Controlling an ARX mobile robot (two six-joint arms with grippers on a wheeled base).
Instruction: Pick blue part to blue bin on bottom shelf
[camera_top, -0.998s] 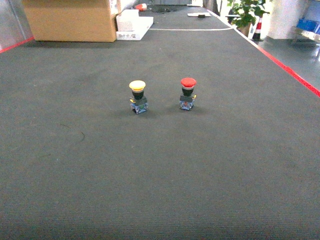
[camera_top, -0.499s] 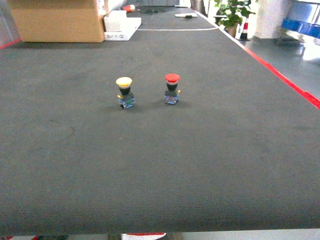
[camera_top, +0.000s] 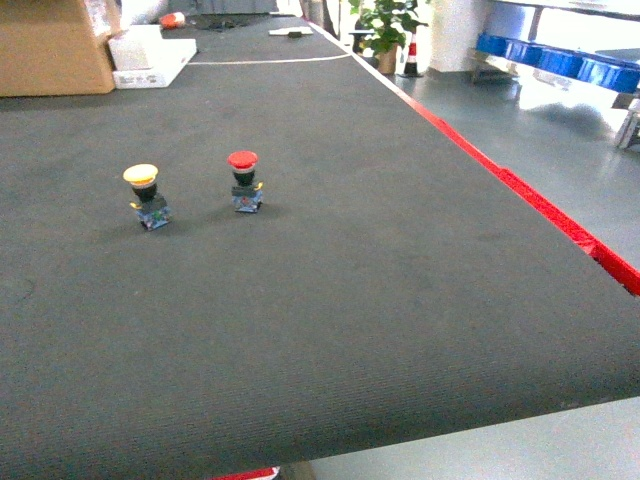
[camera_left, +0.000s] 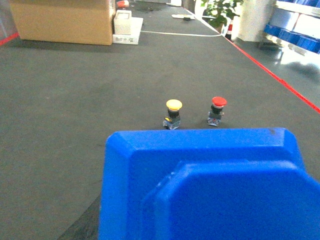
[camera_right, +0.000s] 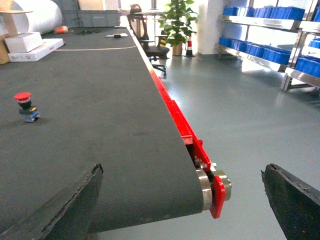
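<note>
While we hold the blue part (camera_left: 200, 185) on the left, the right gripper (camera_right: 182, 200) gapes empty (no blue part there), so we risk grabbing a button (camera_top: 243, 180).

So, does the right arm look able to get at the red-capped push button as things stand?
Probably yes: the right gripper is open, and only bare belt lies between it and the red-capped push button, which stands upright. Whether the arm stretches that far I cannot tell.
</note>
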